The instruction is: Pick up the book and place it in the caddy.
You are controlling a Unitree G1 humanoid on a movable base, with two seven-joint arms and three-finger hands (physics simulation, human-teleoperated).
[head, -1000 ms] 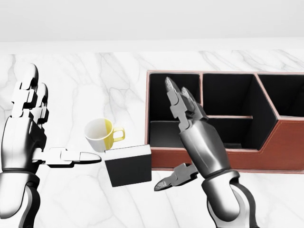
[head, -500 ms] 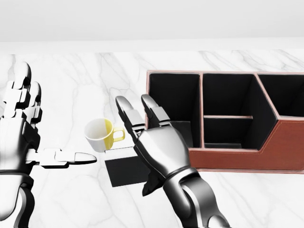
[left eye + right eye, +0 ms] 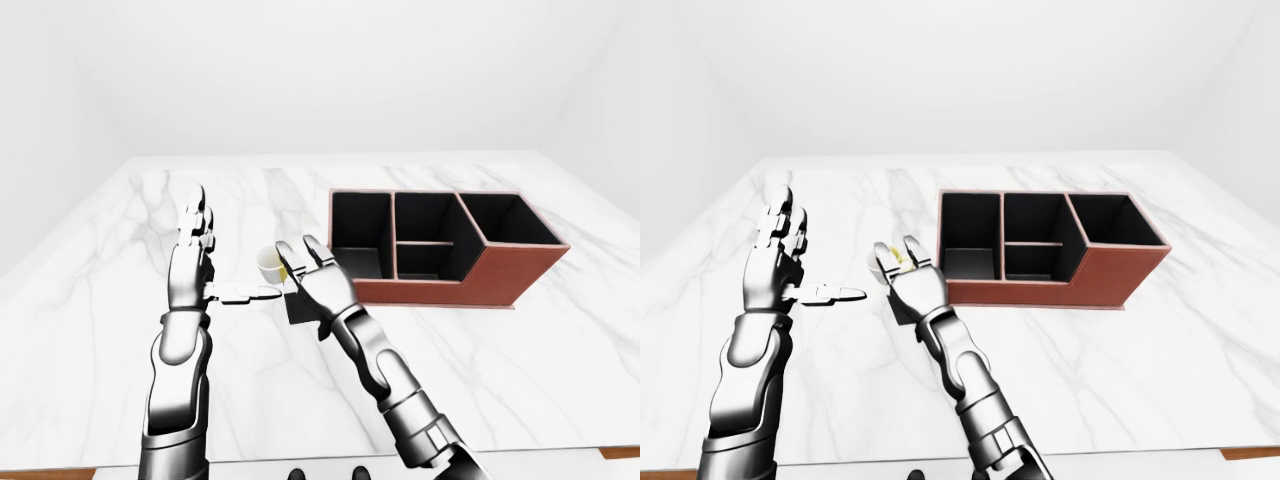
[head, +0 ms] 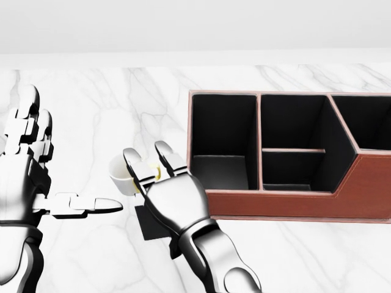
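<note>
The black book (image 4: 148,227) lies on the white marble table, just left of the caddy, and my right hand hides most of it. The caddy (image 4: 293,204) is a red-brown box with several black compartments, at the right of the head view. My right hand (image 4: 160,183) hovers palm-down over the book, fingers spread and open, fingertips near the mug. My left hand (image 4: 43,177) is open at the left of the view, fingers upright and thumb pointing right toward the book, apart from it.
A white and yellow mug (image 4: 121,177) stands right above the book, partly behind my right fingers. The marble table (image 3: 520,350) spreads wide around; its near edge shows at the bottom of the left-eye view.
My right hand has swung left from over the caddy's left compartment to over the book and mug, now covering most of the book. My left hand has barely moved.
</note>
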